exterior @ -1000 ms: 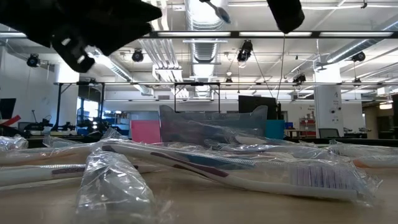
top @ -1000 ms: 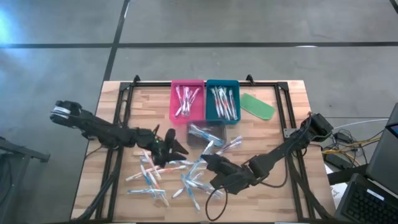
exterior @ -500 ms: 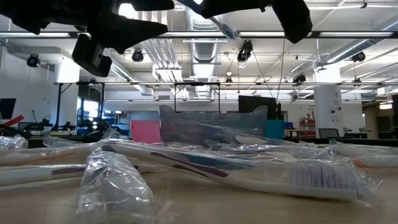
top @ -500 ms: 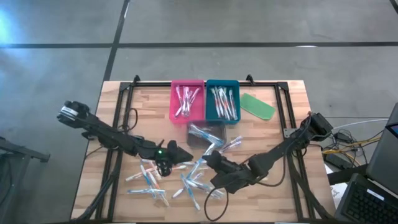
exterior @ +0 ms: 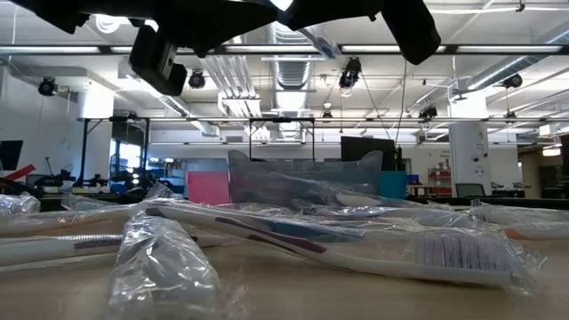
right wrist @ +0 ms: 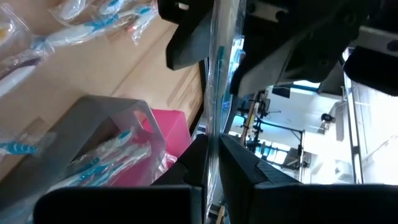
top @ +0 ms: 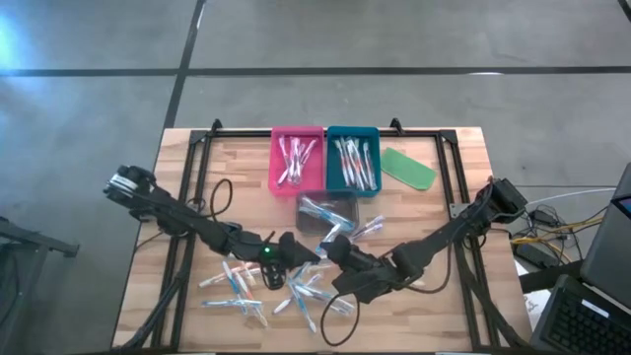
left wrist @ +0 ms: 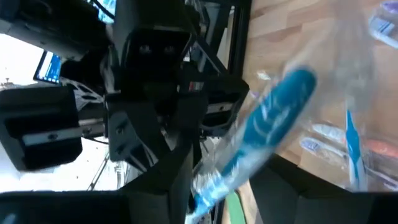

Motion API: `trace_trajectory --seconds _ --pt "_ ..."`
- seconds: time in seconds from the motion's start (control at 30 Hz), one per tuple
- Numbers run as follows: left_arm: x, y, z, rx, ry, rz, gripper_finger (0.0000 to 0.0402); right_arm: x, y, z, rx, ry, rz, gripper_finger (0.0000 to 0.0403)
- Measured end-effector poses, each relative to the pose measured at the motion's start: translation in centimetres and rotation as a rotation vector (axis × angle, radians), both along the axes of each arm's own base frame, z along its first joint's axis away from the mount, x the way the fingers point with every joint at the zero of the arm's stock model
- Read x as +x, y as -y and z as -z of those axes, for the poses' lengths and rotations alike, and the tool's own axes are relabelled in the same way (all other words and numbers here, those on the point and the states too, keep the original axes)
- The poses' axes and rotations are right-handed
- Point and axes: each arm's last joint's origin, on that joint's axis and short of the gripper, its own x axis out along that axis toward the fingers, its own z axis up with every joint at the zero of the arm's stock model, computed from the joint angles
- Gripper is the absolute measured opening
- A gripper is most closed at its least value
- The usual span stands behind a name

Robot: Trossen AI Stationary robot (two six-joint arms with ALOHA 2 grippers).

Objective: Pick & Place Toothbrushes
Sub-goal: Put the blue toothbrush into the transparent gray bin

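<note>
Above the butcher-block tabletop point(top: 177, 187), both grippers meet over the loose heap of toothbrushes point(top: 258, 288) — slim whitish sticks in crinkled clear wrappers, blue and orange accents. More lie in the pink tray point(top: 297, 160), teal tray point(top: 353, 160) and clear grey bin point(top: 326, 211). The right gripper point(top: 335, 253) pinches a wrapped blue toothbrush point(right wrist: 217, 74) upright; the left gripper point(top: 301, 254) is closing, partly open, beside it.

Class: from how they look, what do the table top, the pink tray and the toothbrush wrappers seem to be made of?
Table top: probably wood, pale planks with visible grain. Pink tray: likely plastic, smooth uniform colour. Toothbrush wrappers: thin clear plastic film, crinkled and glinting.
</note>
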Motion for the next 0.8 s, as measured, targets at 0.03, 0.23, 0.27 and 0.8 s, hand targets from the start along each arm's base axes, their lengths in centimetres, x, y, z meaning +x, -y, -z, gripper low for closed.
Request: trace_trajectory --seconds 0.03,0.23,0.27,0.8 --pt "0.00 0.03 -0.01 -0.002 0.000 0.001 0.0140 -0.01 0.01 0.01 0.003 0.001 0.002 0.0022" --pt "-0.16 0.06 -0.09 -0.004 0.010 -0.026 0.0061 -0.04 0.03 0.04 0.007 0.001 0.008 0.0022" --pt "-0.19 0.04 -0.19 -0.006 0.016 -0.032 0.0047 -0.03 0.05 0.05 0.008 0.001 0.009 0.0022" --pt "-0.23 -0.23 -0.59 -0.037 0.042 -0.138 0.0031 -0.13 -0.11 0.07 0.110 0.056 0.049 0.0070"
